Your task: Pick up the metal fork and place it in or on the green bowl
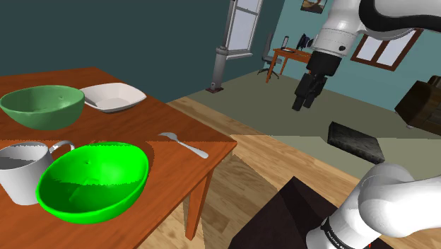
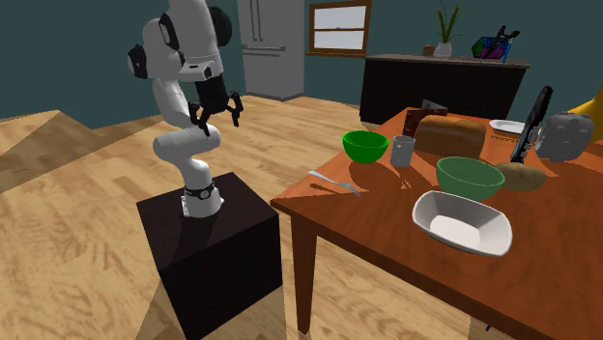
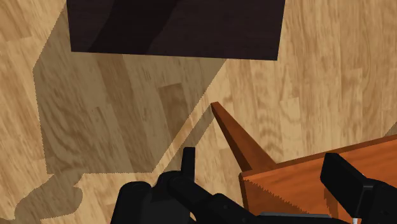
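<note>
Hanging empty with tool spread wide, well off the table. Fork lying at 8 o'clock in shoulder view, near table edge; bright green bowl further along at 8. Reach stage, probably: swing over, drop, straddle handle.

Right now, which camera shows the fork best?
The shoulder view: the fork lies whole and close, near the table edge. The second exterior view shows it small and thin. The wrist view faces the table corner.
</note>
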### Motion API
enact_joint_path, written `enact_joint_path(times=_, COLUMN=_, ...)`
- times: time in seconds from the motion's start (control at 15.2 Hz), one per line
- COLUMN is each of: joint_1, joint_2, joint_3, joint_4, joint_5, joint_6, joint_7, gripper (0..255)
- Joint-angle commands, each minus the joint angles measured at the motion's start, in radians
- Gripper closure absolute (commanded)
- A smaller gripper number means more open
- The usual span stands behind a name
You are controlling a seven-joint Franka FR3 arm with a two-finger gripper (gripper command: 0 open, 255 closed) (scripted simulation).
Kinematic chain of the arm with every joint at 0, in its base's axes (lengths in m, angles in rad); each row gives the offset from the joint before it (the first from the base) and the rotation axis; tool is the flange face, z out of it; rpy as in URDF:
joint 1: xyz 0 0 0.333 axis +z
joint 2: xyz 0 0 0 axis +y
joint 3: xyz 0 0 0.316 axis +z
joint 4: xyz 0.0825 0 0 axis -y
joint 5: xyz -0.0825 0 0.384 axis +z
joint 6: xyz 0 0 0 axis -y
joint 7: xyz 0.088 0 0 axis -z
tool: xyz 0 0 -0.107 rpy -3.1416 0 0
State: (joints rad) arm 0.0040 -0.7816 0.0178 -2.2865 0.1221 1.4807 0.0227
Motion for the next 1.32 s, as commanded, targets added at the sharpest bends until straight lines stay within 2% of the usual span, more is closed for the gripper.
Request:
enact_joint_path(times=0.0, joint_1=0.000, joint_2=0.000, joint_3=0.000, joint_4=0.000, joint_5=0.000, joint_6=0.000, joint_7=0.000, gripper=0)
enact_joint_path(times=0.59, joint_1=0.055, joint_2=0.261, joint_3=0.104, joint_4=0.063, joint_5=0.082, joint_6=0.184, joint_7=0.054, gripper=0)
enact_joint_path(times=1.25, joint_1=0.107, joint_2=0.597, joint_3=0.208, joint_4=0.245, joint_5=0.111, joint_6=0.331, joint_7=0.118, gripper=0)
